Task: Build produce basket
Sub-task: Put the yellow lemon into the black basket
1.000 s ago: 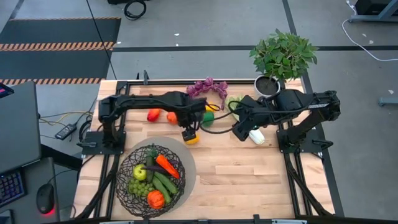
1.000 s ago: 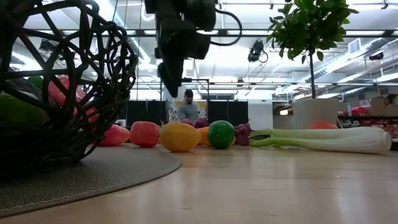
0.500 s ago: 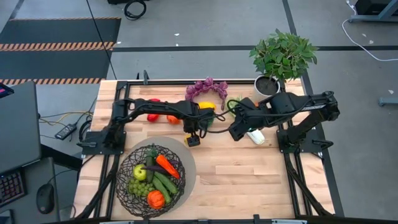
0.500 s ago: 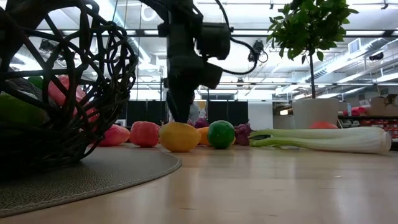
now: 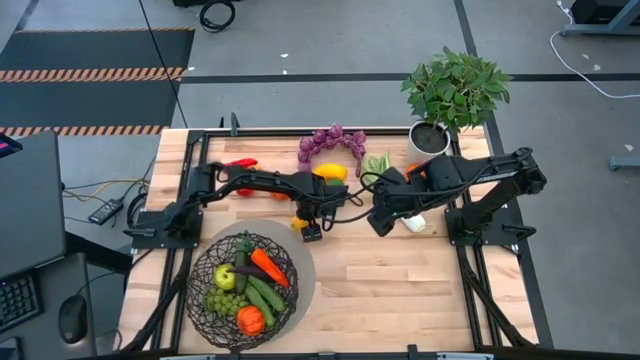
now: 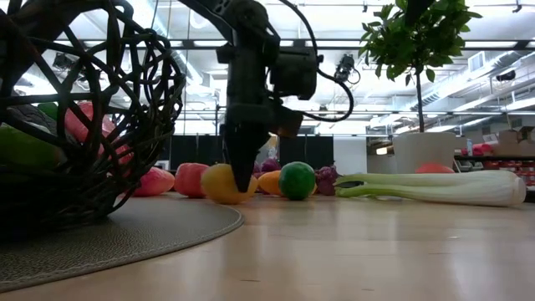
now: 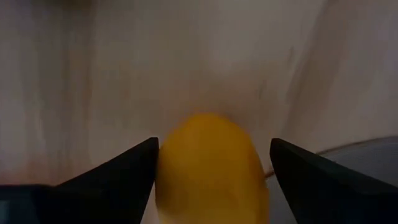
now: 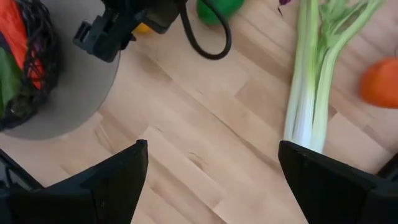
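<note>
Basket (image 5: 243, 290), partly filled, sits just beside the left gripper (image 7: 211, 168). That gripper stands wide, fingers straddling the lemon (image 7: 211, 165) on the table, not yet clamped. Step: picking the lemon. Next: close, lift, carry to basket. Right gripper (image 8: 211, 180) hovers wide beside the celery (image 8: 311, 81).

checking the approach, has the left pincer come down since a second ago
Yes. In the low view the left pincer has dropped from well above the lemon to straddle it near the table, while the green ball beside it stays put.
</note>
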### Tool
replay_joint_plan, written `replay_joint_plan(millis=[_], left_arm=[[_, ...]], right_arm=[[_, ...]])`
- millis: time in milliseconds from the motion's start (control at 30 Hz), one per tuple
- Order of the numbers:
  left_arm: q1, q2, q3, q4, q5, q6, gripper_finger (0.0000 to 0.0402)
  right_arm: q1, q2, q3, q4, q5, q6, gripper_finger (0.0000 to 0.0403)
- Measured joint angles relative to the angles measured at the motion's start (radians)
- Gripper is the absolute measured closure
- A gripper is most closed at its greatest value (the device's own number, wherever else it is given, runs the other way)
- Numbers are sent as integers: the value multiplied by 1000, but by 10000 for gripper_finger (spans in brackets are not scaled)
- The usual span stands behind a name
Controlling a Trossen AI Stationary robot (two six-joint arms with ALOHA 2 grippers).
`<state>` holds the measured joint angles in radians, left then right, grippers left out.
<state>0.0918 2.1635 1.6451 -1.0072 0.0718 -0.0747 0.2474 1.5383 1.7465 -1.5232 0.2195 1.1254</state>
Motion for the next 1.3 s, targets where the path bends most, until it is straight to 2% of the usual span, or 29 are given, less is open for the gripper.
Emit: replay_joint_plan(millis=[133, 433, 533, 700, 800, 967, 1033, 1300], left_arm=[[-5, -16, 1, -57, 2, -27, 105], [-3, -45, 40, -219, 0, -96, 186], [-4, -45, 104, -298, 0, -101, 187], [-3, -47, 287, -476, -16, -140, 172], [-7, -47, 422, -565, -16, -228, 171], [-70, -105, 542, -556, 5, -443, 176], [-108, -124, 553, -563, -4, -481, 175], [-251, -187, 458, -565, -28, -720, 170]], right_arm=[[0, 0, 0, -1, 18, -54, 39], [0, 0, 0, -2, 87, -186, 39], [0, 0, 0, -4, 113, -236, 39], [0, 0, 0, -11, 157, -294, 42], [0, 0, 0, -12, 183, -318, 47], [9, -4, 0, -31, 184, -313, 54], [28, -13, 0, -49, 188, -308, 54], [118, -115, -51, -47, 262, -291, 54]])
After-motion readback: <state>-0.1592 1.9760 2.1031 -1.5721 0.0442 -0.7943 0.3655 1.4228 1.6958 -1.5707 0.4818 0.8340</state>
